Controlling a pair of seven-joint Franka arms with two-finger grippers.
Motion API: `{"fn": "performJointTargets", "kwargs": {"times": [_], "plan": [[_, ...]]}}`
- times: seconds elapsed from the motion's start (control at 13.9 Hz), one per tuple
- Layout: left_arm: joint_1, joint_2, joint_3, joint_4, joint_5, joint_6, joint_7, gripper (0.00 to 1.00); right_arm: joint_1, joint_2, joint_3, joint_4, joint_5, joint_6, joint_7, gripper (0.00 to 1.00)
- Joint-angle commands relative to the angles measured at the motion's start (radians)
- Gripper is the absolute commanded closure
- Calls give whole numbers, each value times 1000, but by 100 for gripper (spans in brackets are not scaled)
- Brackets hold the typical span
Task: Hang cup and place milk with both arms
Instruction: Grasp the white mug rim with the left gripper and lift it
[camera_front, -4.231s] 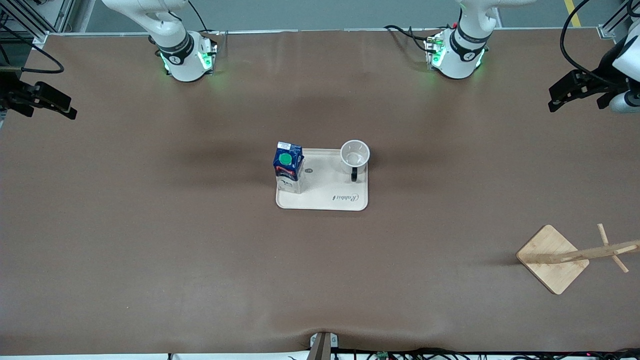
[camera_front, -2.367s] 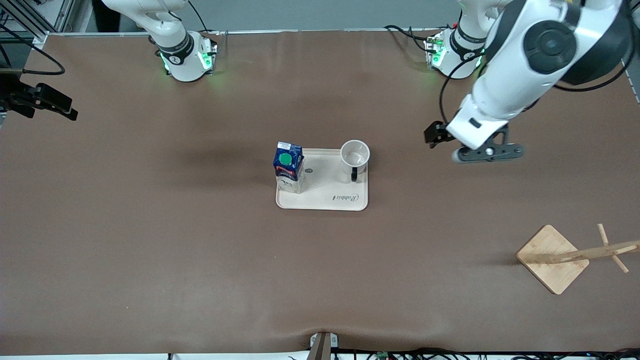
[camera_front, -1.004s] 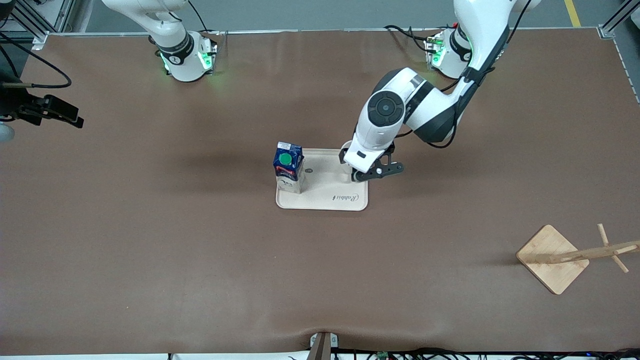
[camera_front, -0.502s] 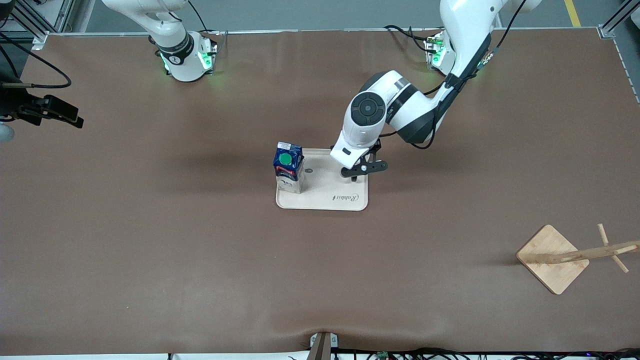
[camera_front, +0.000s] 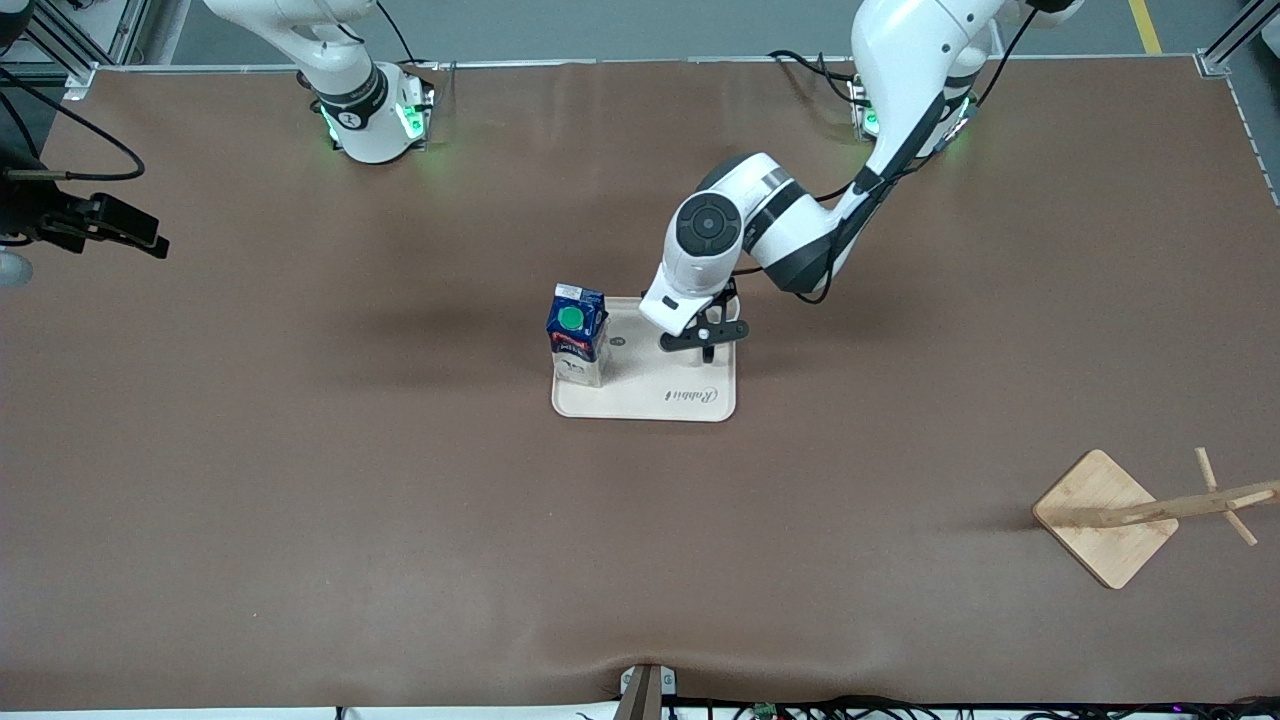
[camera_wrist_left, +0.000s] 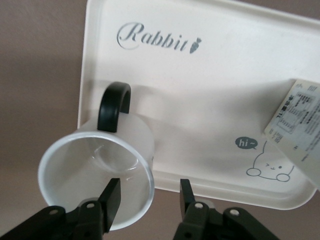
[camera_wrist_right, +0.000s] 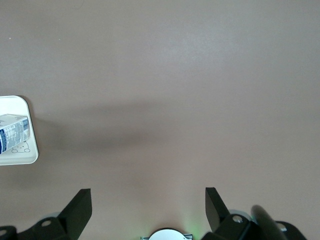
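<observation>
White cup (camera_wrist_left: 97, 172) under my left claw (camera_wrist_left: 147, 197), released, rim wall between fingers | lower, then pinch | right claw (camera_wrist_right: 145, 202) released, waiting over bare worktop (camera_wrist_right: 175, 75)

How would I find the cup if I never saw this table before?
Look at the middle of the brown table for the cream tray with "Rabbit" written on it. The cup stands at the tray's end toward the left arm, under the left gripper. Unlike the blue milk beside it, it is round, white and open-topped, with a black loop handle.

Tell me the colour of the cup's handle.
Black: the cup is white with a black loop handle, clearest in the left wrist view.
</observation>
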Motion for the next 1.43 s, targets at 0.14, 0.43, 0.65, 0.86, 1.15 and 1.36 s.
{"fn": "performJointTargets", "kwargs": {"times": [0.14, 0.43, 0.65, 0.86, 1.15, 1.36], "plan": [[-3, 29, 0, 14, 26, 6, -23, 53, -19, 17, 14, 24, -12, -12, -13, 0], [-5, 59, 0, 22, 53, 13, -24, 74, -19, 17, 12, 23, -10, -12, -13, 0], [-2, 65, 0, 22, 55, 41, -27, 100, -17, 17, 14, 23, -10, -13, -12, 0], [14, 39, 2, 30, 53, 38, -24, 100, -13, 40, 14, 23, -10, -27, -12, 0], [26, -13, 6, 53, 53, 13, -14, 100, -8, 69, 14, 24, -10, -67, -12, 0], [55, -91, 8, 54, 53, -33, -11, 100, -2, 74, 18, 24, -1, -67, -7, 0]]}}
